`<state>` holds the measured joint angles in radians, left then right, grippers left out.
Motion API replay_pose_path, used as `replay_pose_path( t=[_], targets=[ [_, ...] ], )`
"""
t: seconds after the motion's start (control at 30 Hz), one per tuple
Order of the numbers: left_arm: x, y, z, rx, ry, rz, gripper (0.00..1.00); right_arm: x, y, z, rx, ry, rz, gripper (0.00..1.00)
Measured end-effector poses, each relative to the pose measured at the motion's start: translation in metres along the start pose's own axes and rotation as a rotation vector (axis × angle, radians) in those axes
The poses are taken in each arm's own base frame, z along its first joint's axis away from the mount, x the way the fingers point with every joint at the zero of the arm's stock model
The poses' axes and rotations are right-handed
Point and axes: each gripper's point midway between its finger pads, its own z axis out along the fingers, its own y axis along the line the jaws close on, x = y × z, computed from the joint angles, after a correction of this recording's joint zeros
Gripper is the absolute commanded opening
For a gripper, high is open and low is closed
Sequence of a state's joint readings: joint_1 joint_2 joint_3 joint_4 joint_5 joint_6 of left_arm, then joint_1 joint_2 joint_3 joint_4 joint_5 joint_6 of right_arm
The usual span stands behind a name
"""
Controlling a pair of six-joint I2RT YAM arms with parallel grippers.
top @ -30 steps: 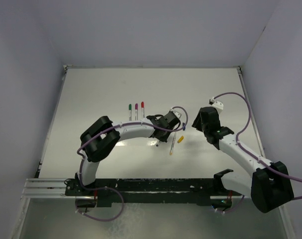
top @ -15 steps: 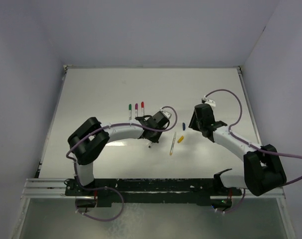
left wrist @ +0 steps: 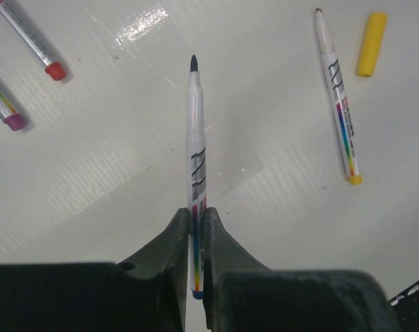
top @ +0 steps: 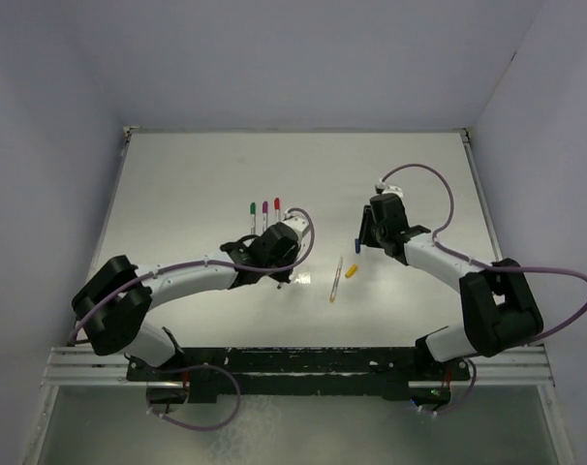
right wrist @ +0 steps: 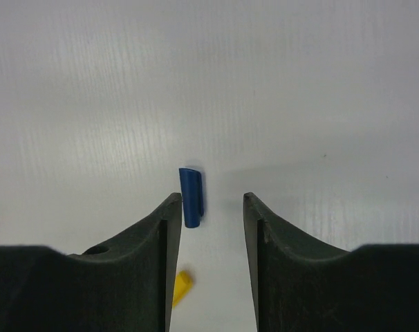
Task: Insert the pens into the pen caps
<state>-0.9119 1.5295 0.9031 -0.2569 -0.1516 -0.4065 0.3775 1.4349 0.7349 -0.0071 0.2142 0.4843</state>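
Observation:
My left gripper (left wrist: 195,221) is shut on an uncapped pen (left wrist: 196,159) with a blue end, and its dark tip points away from me. In the top view this gripper (top: 277,269) sits left of a loose uncapped pen (top: 335,279) and a yellow cap (top: 351,272). My right gripper (right wrist: 211,200) is open just above the table. The blue cap (right wrist: 191,197) lies at its left fingertip, partly between the jaws. From above, the right gripper (top: 362,239) hovers over that blue cap (top: 357,244).
Three capped pens, green (top: 253,215), magenta (top: 264,213) and red (top: 277,210), lie side by side behind my left gripper. The left wrist view shows the loose pen (left wrist: 339,104) and yellow cap (left wrist: 370,43) at upper right. Walls enclose the white table (top: 197,174).
My left arm has drawn back to the left, carrying the pen. My right gripper has moved left and down over the blue cap.

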Motion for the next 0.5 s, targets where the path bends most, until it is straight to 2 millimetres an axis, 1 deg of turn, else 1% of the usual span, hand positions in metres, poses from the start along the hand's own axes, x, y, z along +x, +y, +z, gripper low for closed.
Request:
replay_pose_path(
  t=[0.13, 0.27, 0.4, 0.5],
  targets=[
    [0.001, -0.001, -0.005, 0.035, -0.049, -0.002, 0.00, -0.007, 0.014, 0.004, -0.024, -0.007, -0.038, 0.44],
    [0.007, -0.004, -0.007, 0.069, -0.072, -0.003, 0.00, -0.003, 0.024, 0.011, -0.034, 0.014, -0.070, 0.44],
    [0.005, -0.007, -0.015, 0.110, -0.118, 0.005, 0.00, 0.004, 0.024, 0.018, -0.019, 0.045, -0.087, 0.44],
    [-0.003, -0.012, -0.029, 0.166, -0.198, 0.011, 0.00, 0.009, 0.021, 0.020, -0.003, 0.065, -0.092, 0.43]
  ],
)
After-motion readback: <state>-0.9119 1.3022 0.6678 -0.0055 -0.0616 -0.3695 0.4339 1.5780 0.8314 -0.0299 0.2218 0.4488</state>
